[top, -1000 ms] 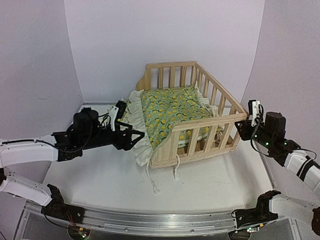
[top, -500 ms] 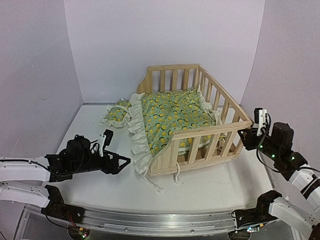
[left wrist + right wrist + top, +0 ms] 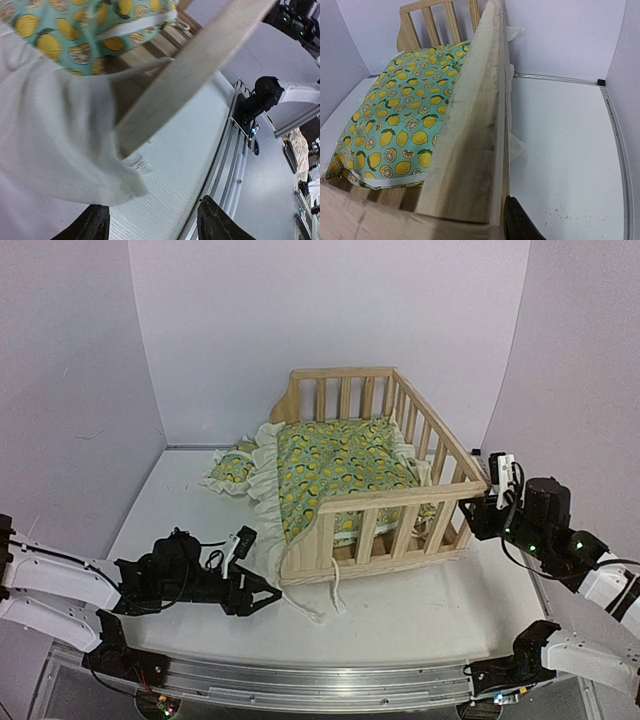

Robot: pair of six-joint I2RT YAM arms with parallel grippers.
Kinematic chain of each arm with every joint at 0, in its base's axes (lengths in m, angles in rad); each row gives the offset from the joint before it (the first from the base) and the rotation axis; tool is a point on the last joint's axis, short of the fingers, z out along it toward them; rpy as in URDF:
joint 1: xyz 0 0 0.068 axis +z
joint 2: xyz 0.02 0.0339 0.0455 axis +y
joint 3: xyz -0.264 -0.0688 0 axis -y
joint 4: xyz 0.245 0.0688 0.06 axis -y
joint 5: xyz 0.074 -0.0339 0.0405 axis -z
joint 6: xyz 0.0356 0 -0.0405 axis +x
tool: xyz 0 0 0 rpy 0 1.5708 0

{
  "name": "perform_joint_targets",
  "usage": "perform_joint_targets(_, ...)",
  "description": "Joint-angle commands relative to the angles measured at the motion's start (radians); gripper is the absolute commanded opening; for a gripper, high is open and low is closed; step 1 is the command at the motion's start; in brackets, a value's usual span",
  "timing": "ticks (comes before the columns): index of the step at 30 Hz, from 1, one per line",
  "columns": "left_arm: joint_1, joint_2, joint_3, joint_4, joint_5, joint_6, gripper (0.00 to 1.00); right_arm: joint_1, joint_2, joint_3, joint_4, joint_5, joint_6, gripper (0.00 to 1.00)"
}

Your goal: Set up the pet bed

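- Top view: the pet bed (image 3: 400,497) stood on the table (image 3: 420,610), its cushion (image 3: 340,465) inside and the ruffle (image 3: 262,510) spilling over the low left side. Your left pincer (image 3: 265,595) lay wide and empty, just near of that ruffle. Your right pincer (image 3: 482,510) gripped the near right corner.
- Left wrist: the fingers (image 3: 95,225) were apart, with the ruffle hanging just beyond them. It looked soft and limp, best pinched at an edge.
- Right wrist: the top rail (image 3: 470,125) filled the grip. The wood looked stiff and light.

Looked like robotics lab cell. Bare pale walls (image 3: 330,310) boxed in white worktop (image 3: 420,610) on three sides. Left arm (image 3: 55,575) and right arm (image 3: 545,510) sat bolted to aluminium rail (image 3: 310,687) at near edge, cables (image 3: 215,558) exposed, green lights (image 3: 531,536) glowing.
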Motion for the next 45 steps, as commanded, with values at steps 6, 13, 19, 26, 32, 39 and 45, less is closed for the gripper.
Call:
perform_joint_targets(6, -0.008, 0.04, 0.082, 0.082, -0.319, -0.065, 0.64, 0.17, 0.098, 0.137, -0.006, -0.191, 0.236, 0.45)
perform_joint_targets(13, -0.007, -0.037, 0.007, 0.077, -0.217, -0.067, 0.77, 0.17, 0.102, 0.321, -0.481, 0.147, 0.326, 0.81)
perform_joint_targets(19, -0.149, 0.025, 0.021, 0.16, -0.3, -0.035, 0.79, 0.171, 0.052, 0.338, -0.545, 0.072, 0.317, 0.93)
perform_joint_targets(26, -0.293, 0.323, 0.042, 0.43, -0.586, 0.046, 0.7, 0.17, 0.011, 0.407, -0.529, 0.1, 0.166, 0.98)
perform_joint_targets(32, -0.301, 0.581, 0.097, 0.565, -0.672, 0.022, 0.61, 0.17, -0.037, 0.508, -0.51, 0.204, 0.087, 0.98)
perform_joint_targets(39, -0.302, 0.747, 0.184, 0.626, -0.723, 0.088, 0.58, 0.17, -0.047, 0.54, -0.427, -0.137, -0.031, 0.79)
perform_joint_targets(45, -0.301, 0.808, 0.218, 0.632, -0.793, 0.119, 0.45, 0.17, -0.048, 0.521, -0.334, -0.406, -0.03, 0.74)
